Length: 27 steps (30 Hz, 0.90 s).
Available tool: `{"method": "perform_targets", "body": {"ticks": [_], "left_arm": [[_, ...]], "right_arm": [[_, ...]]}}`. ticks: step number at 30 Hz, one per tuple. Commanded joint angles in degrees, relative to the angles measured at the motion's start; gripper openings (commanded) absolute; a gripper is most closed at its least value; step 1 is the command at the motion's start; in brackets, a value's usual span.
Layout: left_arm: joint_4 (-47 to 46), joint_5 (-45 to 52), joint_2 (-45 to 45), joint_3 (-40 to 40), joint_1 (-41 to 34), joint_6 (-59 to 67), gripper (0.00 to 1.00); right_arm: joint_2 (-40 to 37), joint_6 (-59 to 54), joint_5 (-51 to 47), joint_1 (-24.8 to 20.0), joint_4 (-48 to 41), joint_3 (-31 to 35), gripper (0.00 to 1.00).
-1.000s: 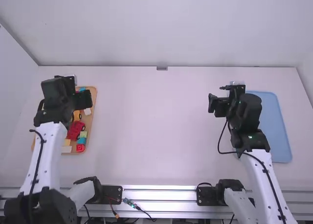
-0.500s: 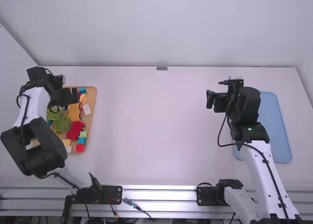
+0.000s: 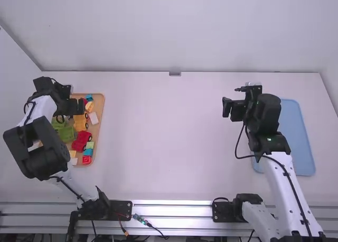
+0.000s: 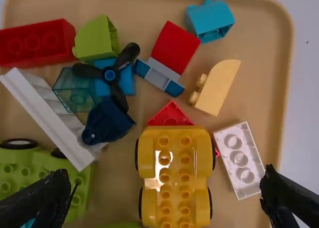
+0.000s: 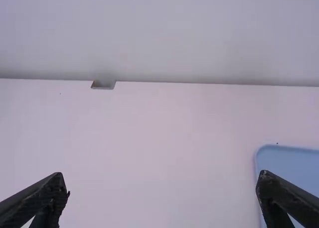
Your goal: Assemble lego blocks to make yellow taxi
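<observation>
In the high view my left gripper (image 3: 77, 106) hangs above the far part of the wooden tray (image 3: 102, 107). In the left wrist view the same gripper (image 4: 167, 175) is open, its fingers far apart on either side of a yellow wheeled base (image 4: 174, 188), studs up, touching nothing. A pale yellow curved block (image 4: 218, 86), a white brick (image 4: 240, 161) and a red sloped block (image 4: 174, 48) lie around it. My right gripper (image 3: 231, 109) stands above the table's right part, left of the blue tray; in the right wrist view this gripper (image 5: 162, 179) is open and holds nothing.
In the left wrist view, the tray also has a green wheeled base (image 4: 44, 169), a white grooved piece (image 4: 49, 116), a dark propeller (image 4: 110, 74) and a red brick (image 4: 37, 43). A blue tray (image 3: 298, 139) lies at the table's right side.
The left arm has come down, uncovering much of the wooden tray, and its gripper has shifted a little left. The right arm has barely moved.
</observation>
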<state>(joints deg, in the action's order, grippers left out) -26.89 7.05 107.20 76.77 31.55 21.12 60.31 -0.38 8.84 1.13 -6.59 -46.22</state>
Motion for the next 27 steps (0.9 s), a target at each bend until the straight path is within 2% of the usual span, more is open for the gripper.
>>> {"method": "perform_targets", "body": {"ticks": [1,9,17,27], "left_arm": [[1.3,-0.4,0.3,-2.7,-0.2,0.8,1.00],[9.8,0.0,1.4,-7.5,0.0,-1.7,1.00],[11.8,1.6,4.1,-7.8,0.0,-2.9,0.98],[13.8,2.6,7.5,-7.7,-0.2,-4.6,0.95]], "right_arm": [[0.3,0.0,0.3,0.3,0.2,-2.3,0.99],[0.3,-1.6,0.1,2.4,0.3,-2.3,0.99],[0.3,-1.4,0.2,1.0,0.3,-2.3,0.99],[0.3,-1.6,0.1,1.9,0.2,-2.3,0.99]]}}
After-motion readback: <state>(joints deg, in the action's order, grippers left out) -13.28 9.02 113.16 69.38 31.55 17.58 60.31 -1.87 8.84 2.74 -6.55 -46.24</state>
